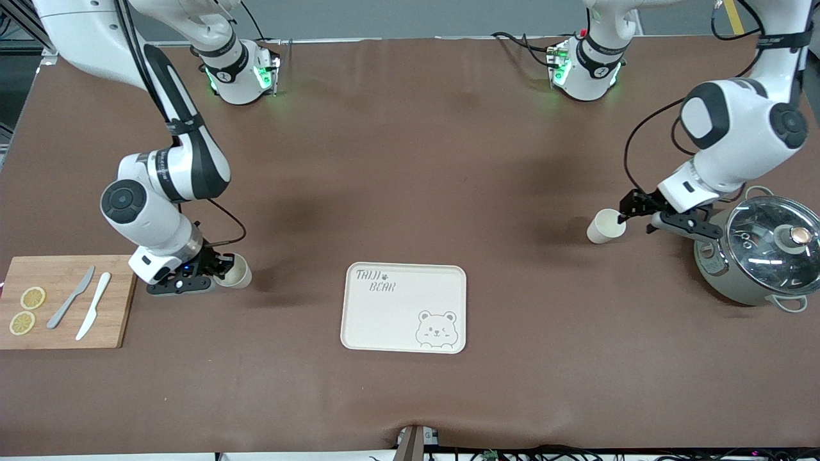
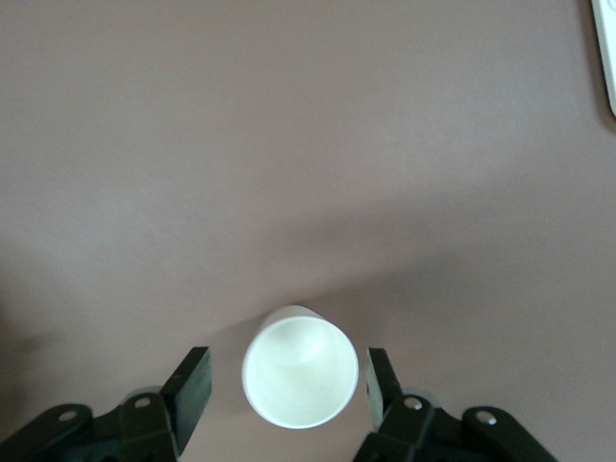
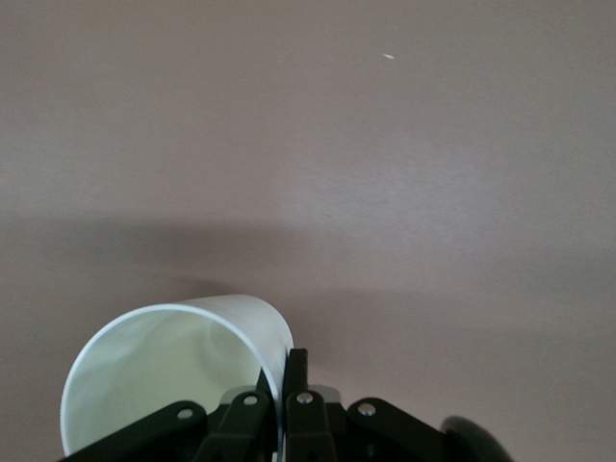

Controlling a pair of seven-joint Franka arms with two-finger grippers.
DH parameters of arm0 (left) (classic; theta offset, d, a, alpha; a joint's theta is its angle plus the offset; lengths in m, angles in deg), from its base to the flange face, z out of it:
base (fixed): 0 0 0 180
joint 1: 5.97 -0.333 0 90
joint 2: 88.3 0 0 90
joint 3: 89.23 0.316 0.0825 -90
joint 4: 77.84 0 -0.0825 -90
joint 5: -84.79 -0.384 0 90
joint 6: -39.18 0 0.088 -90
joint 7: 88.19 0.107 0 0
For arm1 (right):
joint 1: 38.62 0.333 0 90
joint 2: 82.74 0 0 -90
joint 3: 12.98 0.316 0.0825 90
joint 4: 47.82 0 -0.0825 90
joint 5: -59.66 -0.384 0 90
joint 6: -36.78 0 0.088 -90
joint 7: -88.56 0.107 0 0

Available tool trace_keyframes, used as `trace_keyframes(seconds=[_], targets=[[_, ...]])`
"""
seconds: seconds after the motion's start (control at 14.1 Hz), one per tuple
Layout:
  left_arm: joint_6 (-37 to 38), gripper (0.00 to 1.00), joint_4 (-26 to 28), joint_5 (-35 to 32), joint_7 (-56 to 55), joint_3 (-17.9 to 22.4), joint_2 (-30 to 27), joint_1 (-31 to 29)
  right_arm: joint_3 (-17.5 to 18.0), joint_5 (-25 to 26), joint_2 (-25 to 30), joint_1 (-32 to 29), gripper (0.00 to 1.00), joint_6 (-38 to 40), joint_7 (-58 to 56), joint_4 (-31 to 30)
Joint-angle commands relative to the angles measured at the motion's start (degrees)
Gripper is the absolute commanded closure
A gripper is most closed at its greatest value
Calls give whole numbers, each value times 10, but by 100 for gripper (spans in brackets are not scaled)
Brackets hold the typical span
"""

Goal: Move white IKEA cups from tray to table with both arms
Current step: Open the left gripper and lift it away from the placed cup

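Note:
One white cup [image 1: 605,225] stands on the brown table toward the left arm's end. My left gripper [image 1: 620,216] is well above its rim. In the left wrist view the cup [image 2: 300,366] sits between the open fingers [image 2: 195,377] of the left gripper [image 2: 287,373], with a gap on each side. The other white cup [image 1: 236,272] is toward the right arm's end. My right gripper [image 1: 221,273] is shut on its wall. In the right wrist view the right gripper [image 3: 284,375] pinches the wall of that cup [image 3: 164,371], one finger inside and one outside.
A cream bear-printed tray [image 1: 397,320] lies between the cups, nearer the front camera; its corner shows in the left wrist view [image 2: 606,48]. A lidded pot [image 1: 762,256] stands beside the left gripper. A wooden board [image 1: 118,307] with two knives and lemon slices lies beside the right gripper.

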State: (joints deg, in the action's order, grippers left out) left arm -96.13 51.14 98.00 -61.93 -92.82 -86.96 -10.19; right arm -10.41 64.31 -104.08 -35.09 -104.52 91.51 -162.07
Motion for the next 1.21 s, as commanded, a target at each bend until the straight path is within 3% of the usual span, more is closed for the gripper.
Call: trace_keyframes(seconds=[0.0, 0.57, 0.85, 0.93, 1.0, 1.14], targets=[[35, 27, -59, -24, 3, -2, 8, -19, 12, -4, 21, -41, 100, -21, -49, -31], [36, 27, -237, -50, -91, -3, 153, -3, 11, -24, -3, -55, 100, -65, -72, -33], [61, 26, -305, -82, -188, -4, 182, 33, 11, -24, -38, -61, 100, -115, -73, -33], [73, 17, -316, -87, -198, -3, 183, 39, 11, -24, -45, -63, 100, -125, -73, -33], [90, 0, -325, -96, -210, -4, 183, 45, 11, -24, -49, -63, 100, -127, -73, -33], [120, 0, -333, -103, -233, -5, 173, 55, 11, -24, -50, -63, 100, -132, -73, -33]])
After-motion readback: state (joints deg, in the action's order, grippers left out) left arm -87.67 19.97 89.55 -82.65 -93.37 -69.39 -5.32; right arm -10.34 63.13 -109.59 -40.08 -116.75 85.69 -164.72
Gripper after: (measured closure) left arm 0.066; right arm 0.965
